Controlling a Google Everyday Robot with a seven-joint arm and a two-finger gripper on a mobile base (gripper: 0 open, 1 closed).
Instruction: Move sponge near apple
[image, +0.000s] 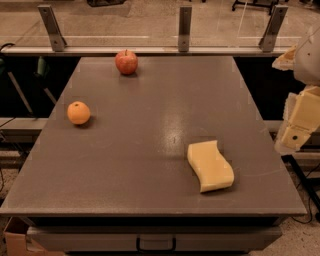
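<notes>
Sponge front right, apple far back, fingers right edge

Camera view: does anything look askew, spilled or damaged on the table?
Nothing stands out. The sponge lies flat at the front right, skewed to the table edges but intact. The apple at the far edge and the orange on the left look whole. The gripper hangs off the right side.
</notes>
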